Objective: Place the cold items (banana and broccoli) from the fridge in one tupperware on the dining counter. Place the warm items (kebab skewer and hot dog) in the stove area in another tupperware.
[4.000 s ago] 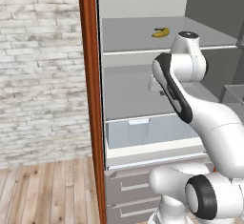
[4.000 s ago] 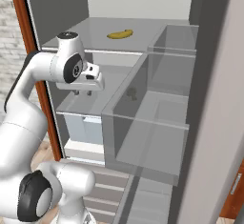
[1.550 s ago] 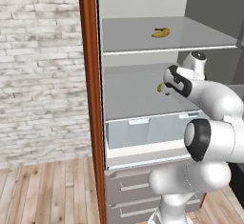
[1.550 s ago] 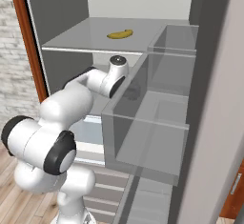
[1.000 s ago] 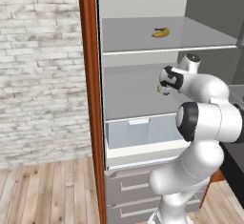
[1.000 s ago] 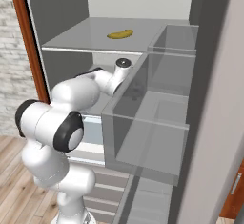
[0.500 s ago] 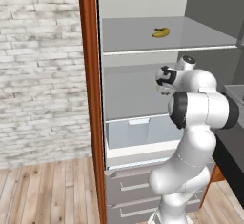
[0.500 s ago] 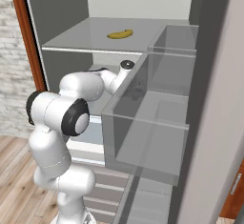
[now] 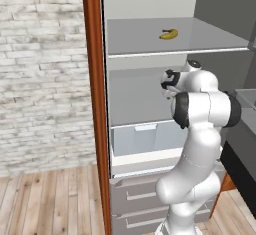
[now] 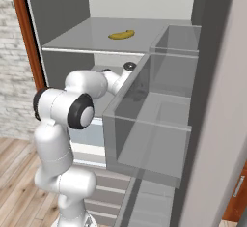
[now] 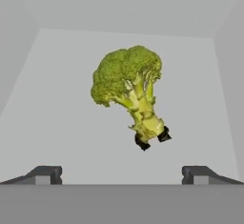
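The broccoli (image 11: 127, 81) lies on the pale grey middle shelf of the fridge (image 9: 93, 104), its stem end turned toward my hand. My gripper (image 11: 121, 174) is open, with its fingertips (image 11: 46, 174) wide apart and still well above the broccoli. Nothing is between them. The arm reaches into that middle shelf (image 9: 135, 99) from the right in the left base view. The banana (image 9: 169, 33) rests on the shelf above, also seen as the banana (image 10: 121, 35) in the right base view.
Translucent grey door bins (image 10: 144, 129) stand right beside the arm on its right. A pale drawer (image 9: 142, 140) sits below the middle shelf. The red-brown side panel and a white brick wall (image 9: 40, 69) bound the left.
The arm has folded upright and pushed the hand deeper into the middle shelf. The jaws have stayed open. The banana has not moved.
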Available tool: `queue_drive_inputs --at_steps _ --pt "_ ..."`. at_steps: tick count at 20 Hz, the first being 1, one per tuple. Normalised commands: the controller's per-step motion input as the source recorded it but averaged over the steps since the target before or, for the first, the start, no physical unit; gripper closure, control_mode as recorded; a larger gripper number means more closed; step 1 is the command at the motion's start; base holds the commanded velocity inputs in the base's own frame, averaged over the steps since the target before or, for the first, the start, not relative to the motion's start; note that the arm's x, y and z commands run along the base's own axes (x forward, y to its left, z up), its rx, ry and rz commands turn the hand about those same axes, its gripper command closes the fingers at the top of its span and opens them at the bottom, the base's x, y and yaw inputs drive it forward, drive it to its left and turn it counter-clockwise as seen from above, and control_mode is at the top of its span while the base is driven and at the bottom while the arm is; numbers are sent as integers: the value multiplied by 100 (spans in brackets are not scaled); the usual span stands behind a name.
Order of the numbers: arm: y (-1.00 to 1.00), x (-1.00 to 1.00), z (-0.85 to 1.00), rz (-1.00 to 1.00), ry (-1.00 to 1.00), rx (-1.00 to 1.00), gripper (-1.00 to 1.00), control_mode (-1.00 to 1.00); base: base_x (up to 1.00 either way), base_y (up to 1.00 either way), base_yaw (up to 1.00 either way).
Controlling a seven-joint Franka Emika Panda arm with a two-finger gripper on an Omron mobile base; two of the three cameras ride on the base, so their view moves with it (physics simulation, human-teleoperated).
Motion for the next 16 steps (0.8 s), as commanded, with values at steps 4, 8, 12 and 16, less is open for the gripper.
queue_drive_inputs --at_steps 4,8,12,16 --pt "0 28 -20 0 0 0 -100 -100 0 0 0" --pt "0 28 -18 0 0 0 -100 -100 0 0 0" --pt "0 26 -16 0 0 0 -100 -100 0 0 0" --pt "-3 22 -9 0 -5 0 -100 -100 0 0 0"
